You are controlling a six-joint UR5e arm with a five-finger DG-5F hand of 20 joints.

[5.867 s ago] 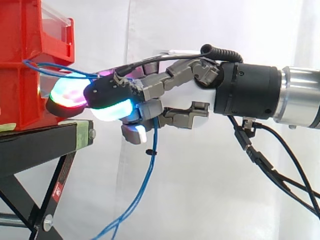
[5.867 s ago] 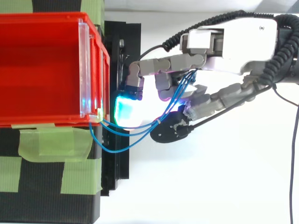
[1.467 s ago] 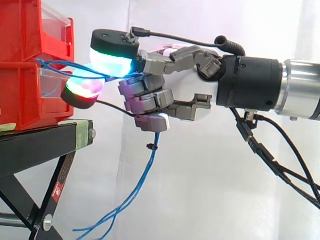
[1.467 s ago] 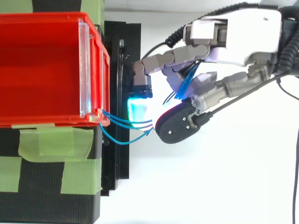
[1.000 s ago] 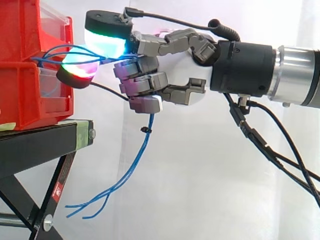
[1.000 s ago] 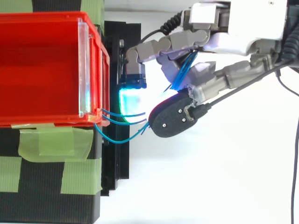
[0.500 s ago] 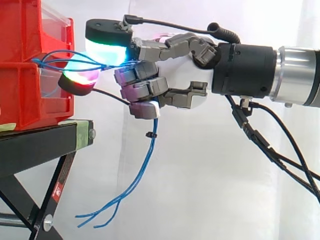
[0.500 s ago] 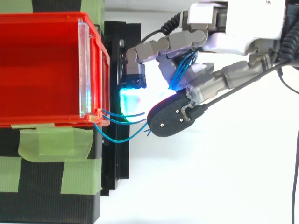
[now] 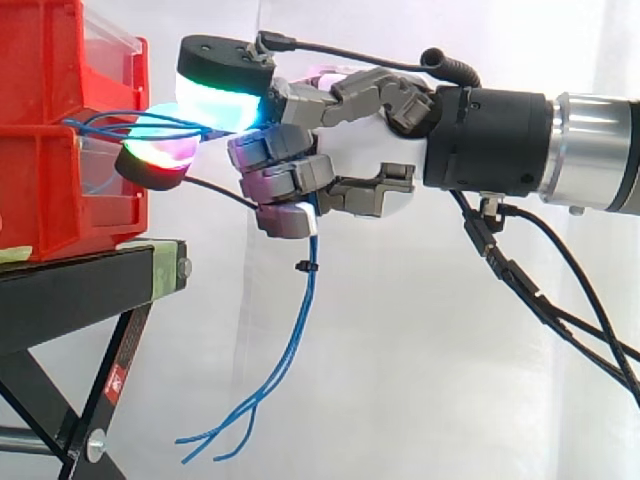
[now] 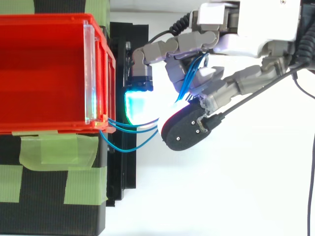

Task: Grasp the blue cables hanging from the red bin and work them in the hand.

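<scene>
Side view: the blue cables [image 9: 308, 285] are clenched in the curled robot hand [image 9: 345, 150] beside the red bin [image 9: 50, 120], with loose ends hanging below. Grasping is done; the working seems unfinished.

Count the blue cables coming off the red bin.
3 blue cables, all leaving the red bin's corner: two run nearly straight to the hand, the third sags in a loop. Their loose ends hang below the curled fingers. Others may be hidden.
</scene>
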